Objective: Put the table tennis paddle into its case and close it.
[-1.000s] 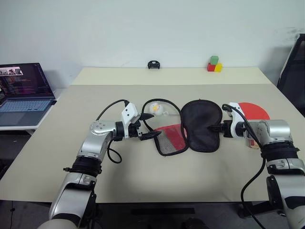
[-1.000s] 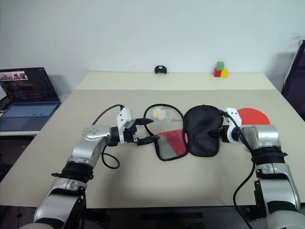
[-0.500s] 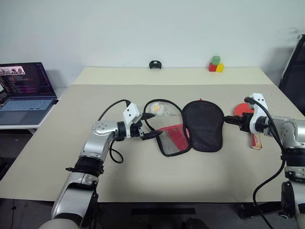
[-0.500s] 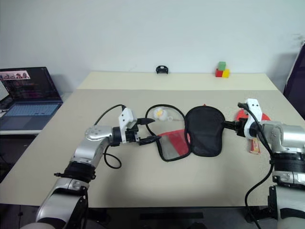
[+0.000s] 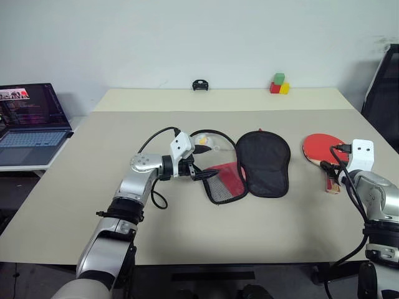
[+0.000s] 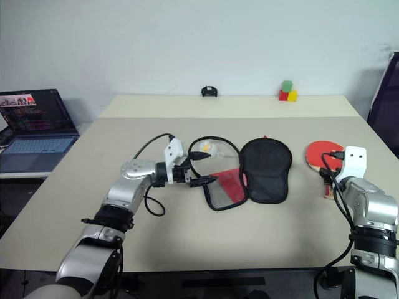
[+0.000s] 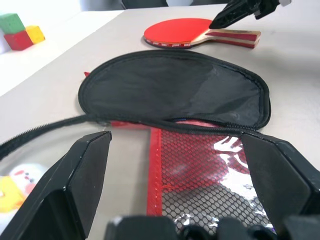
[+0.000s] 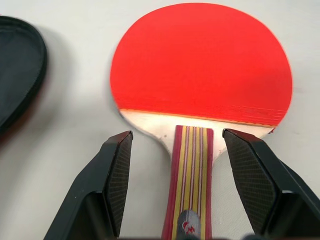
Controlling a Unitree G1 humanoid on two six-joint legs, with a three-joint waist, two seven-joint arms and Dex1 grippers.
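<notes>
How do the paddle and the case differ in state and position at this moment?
The table tennis paddle is rigid with a round red face and wooden handle; the case is soft, lying unzipped with its black flap spread open beside the red mesh side. The paddle lies before the open right gripper, its handle between the fingers, ungripped; the case lies at the open left gripper. Both rest flat on the table, apart.

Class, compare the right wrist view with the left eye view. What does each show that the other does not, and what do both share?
Right wrist view alone: the striped grain of the paddle's handle, lying between the two open fingers of the right gripper.

Left eye view alone: the laptop, the coloured blocks, and the left gripper open at the case's mesh side.

Both: the red paddle lying flat on the table and the case's black flap.
</notes>
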